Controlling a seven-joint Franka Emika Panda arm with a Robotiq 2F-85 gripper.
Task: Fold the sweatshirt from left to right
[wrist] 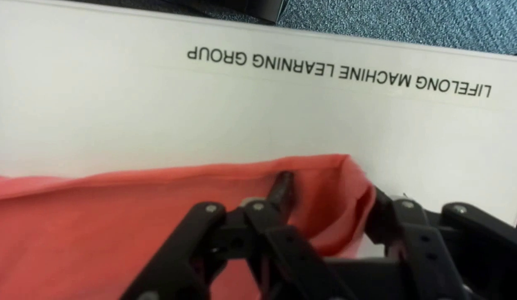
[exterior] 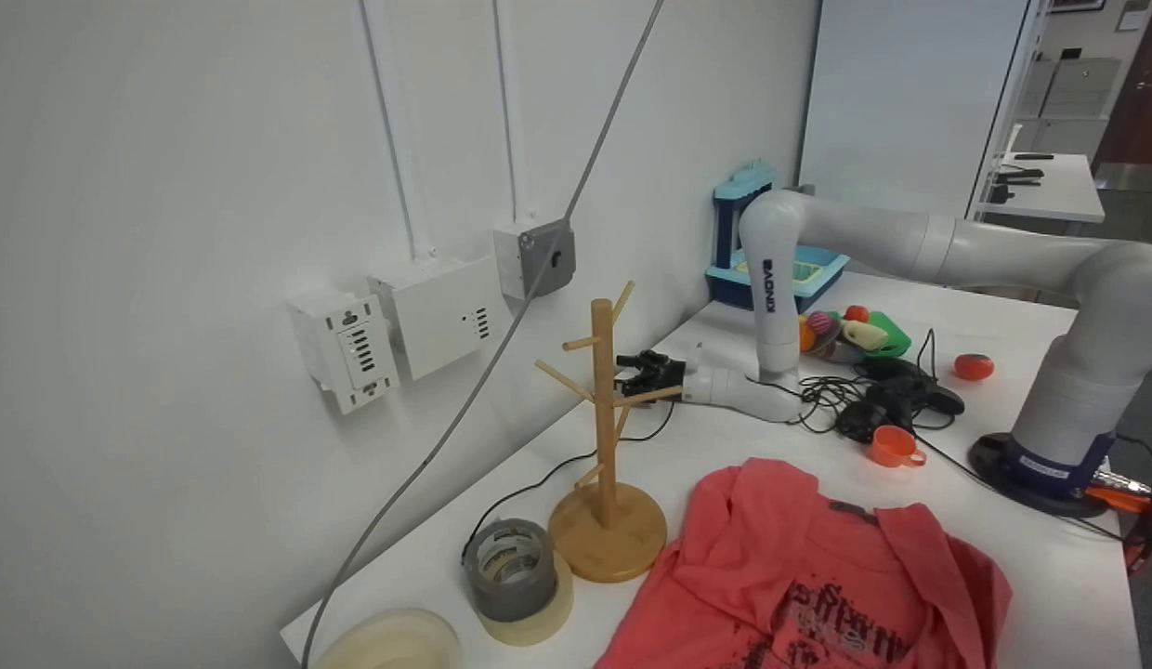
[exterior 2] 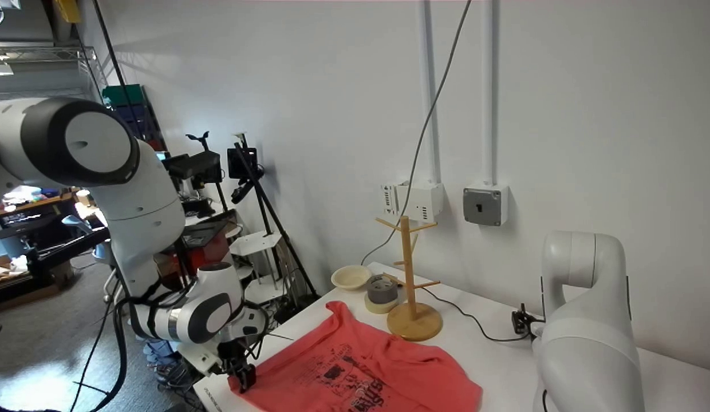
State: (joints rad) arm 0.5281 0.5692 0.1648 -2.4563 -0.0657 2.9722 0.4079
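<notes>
We see the sweatshirt [exterior 2: 358, 360] lying on the counter [wrist: 116, 104] and the gripper [wrist: 331, 191], jaws apart, straddling one corner, presumably so we can pinch it there and fold across.

Lab: Kinova arm [exterior: 920, 243], table [wrist: 129, 104] lettered "LIFELONG MACHINE LEARNING GROUP".
</notes>
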